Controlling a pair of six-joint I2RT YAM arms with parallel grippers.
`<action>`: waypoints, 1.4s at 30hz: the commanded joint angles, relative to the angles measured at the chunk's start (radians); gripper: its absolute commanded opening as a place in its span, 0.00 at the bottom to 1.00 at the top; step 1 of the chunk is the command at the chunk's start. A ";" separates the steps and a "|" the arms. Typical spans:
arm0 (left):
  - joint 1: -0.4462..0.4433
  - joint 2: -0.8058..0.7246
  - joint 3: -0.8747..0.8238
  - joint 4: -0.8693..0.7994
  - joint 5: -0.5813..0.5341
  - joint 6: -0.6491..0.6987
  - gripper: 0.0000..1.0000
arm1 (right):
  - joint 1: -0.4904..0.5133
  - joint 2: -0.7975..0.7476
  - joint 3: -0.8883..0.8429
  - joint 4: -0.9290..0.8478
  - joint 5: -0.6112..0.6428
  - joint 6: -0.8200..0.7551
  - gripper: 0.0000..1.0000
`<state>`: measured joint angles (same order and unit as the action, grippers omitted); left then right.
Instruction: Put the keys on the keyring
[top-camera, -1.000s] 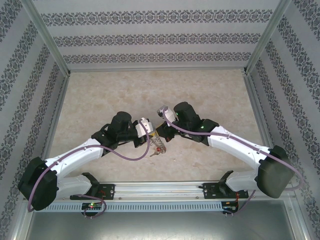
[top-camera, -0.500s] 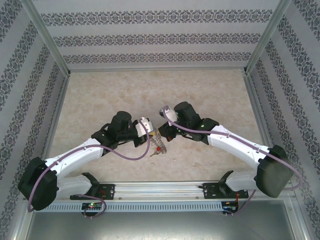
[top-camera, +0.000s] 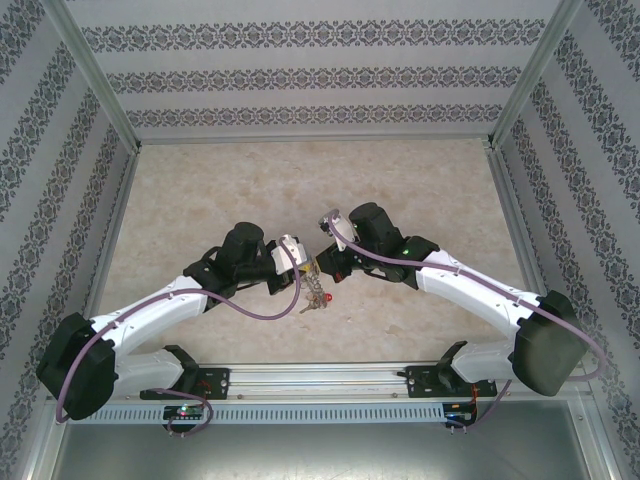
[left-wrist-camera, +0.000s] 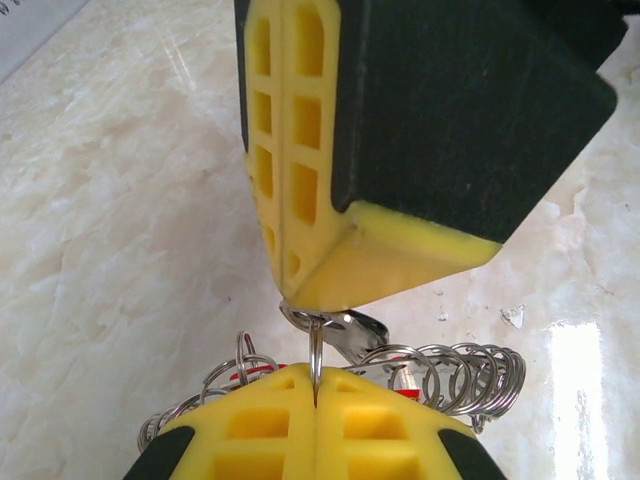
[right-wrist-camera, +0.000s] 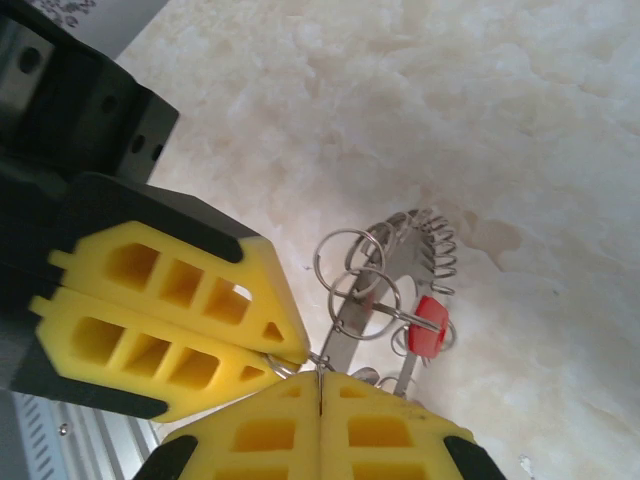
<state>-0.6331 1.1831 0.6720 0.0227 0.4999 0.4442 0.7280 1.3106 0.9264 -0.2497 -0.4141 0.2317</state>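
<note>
Above table (top-camera: 200, 190) centre: keyring (right-wrist-camera: 395, 250) held from 2 sides.
Left gripper (left-wrist-camera: 316, 385) and right gripper (right-wrist-camera: 318, 385) each clamp a wire loop, tips touching; ring hangs just beneath.

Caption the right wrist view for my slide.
Both shut, the left gripper and right gripper pinch the keyring; a red key hangs on it.

No legible text, labels, brands or numbers in any view. Walls (top-camera: 300, 80) carry repeating ornamental pattern bands, not lettering.
</note>
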 joint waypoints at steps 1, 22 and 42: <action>0.009 0.004 0.020 0.001 0.022 -0.001 0.00 | -0.010 -0.006 0.005 0.039 -0.055 0.030 0.00; 0.009 0.019 0.033 0.013 0.013 -0.027 0.00 | 0.013 -0.007 0.027 0.005 -0.059 -0.027 0.00; 0.009 -0.032 -0.013 0.104 -0.075 -0.097 0.48 | -0.093 -0.038 -0.048 -0.104 0.077 -0.028 0.00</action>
<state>-0.6331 1.1885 0.6800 0.0536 0.4641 0.3817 0.6453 1.2999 0.9134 -0.3077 -0.3775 0.2066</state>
